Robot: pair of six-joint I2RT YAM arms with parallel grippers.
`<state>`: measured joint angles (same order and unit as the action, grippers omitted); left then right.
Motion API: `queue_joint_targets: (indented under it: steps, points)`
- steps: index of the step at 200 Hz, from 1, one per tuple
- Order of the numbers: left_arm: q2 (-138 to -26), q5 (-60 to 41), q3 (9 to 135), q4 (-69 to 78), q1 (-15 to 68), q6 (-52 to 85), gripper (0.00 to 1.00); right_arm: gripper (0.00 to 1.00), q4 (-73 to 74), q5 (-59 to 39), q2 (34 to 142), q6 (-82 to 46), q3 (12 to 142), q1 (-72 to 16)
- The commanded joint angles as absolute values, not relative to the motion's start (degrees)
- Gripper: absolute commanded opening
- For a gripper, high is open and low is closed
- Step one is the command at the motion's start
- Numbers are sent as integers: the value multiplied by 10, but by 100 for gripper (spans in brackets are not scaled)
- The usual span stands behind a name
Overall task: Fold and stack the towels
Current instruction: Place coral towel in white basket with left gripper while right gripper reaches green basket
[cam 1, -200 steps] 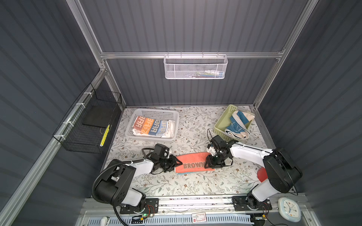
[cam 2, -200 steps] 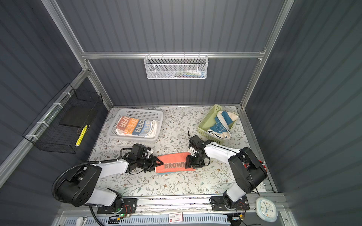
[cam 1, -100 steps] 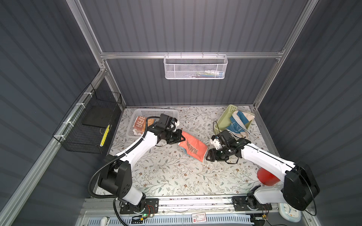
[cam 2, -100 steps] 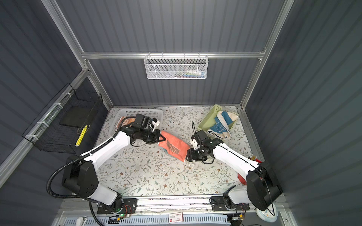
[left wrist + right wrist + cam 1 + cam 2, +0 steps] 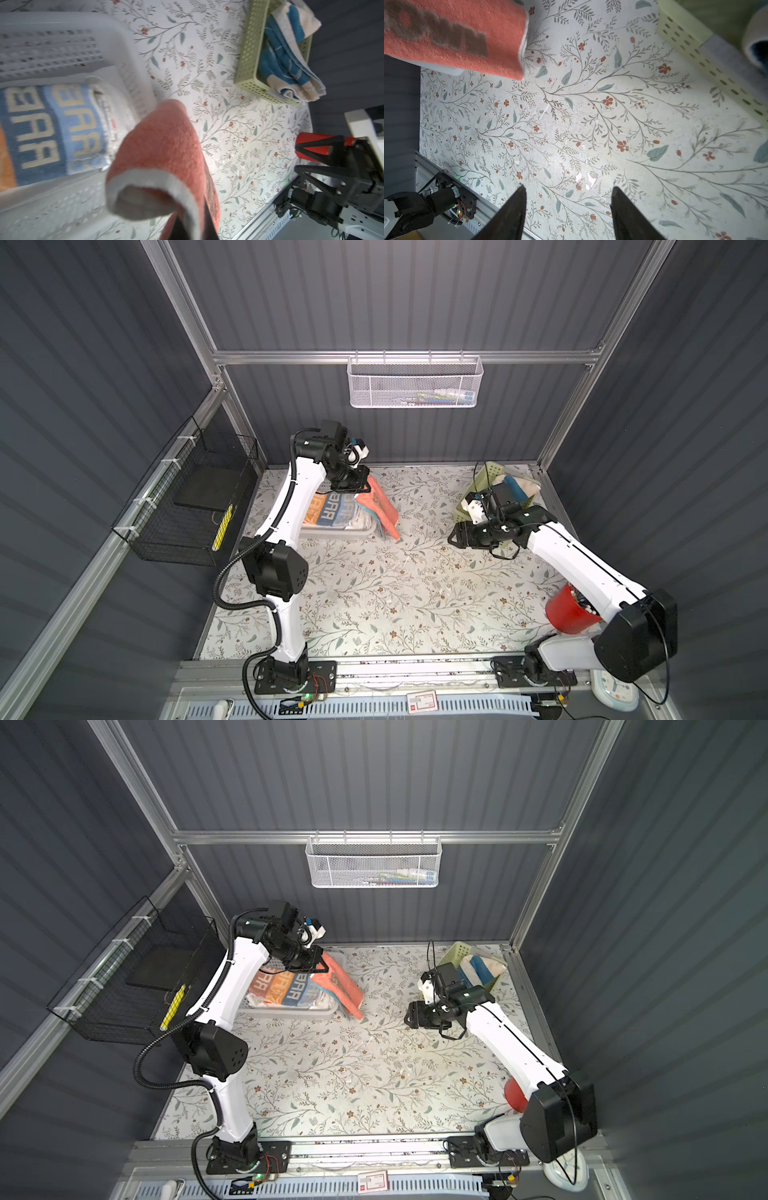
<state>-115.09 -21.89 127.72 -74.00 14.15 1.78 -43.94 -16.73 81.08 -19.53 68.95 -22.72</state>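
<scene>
**Top views.** The coral BROWN towel is shown pinched at its upper end by the left gripper, whose jaws are pressed together on the cloth. It hangs slanted over the right rim of the white basket, at the back left of the floral table covering. The orange-blue towel is laid in that basket. The right gripper is held spread and empty near the green basket, which holds the cream-and-blue towel at the back right corner. The middle and front of the covering are bare, so wide room is left there. A red cup stands at the right edge.

**Left wrist view.** The coral BROWN towel is seen doubled, with its pale hem curled. Its free end lies beyond the wall of the white basket, not above the stack.

**Right wrist view.** Only bare covering is seen between the spread fingertips of the right gripper. The coral BROWN towel is well apart from them.

**Risk.** A release here is judged likely to leave the cloth draped over the rim or slid onto the covering. The fold could also open, since only one end is held. The hanging end could snag the rim if it is swung inward too low.
</scene>
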Motion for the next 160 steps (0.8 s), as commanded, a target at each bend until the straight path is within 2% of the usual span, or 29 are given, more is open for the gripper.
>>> queue_joint_targets:
  steps: [1, 57, 132, 160]
  points:
    - [-1186, -183, 1327, -816, 109, -31, 0, 65, -474, -178, 836, -180, 726, -218]
    - [-1281, -85, 1412, -804, 50, -65, 0, 64, -523, -184, 917, -149, 837, -189]
    - [-1303, -73, 1381, -751, -5, -90, 0, 63, -539, -186, 961, -136, 872, -165]
    - [-1317, -39, 1379, -754, -21, -95, 0, 63, -561, -178, 981, -124, 916, -148]
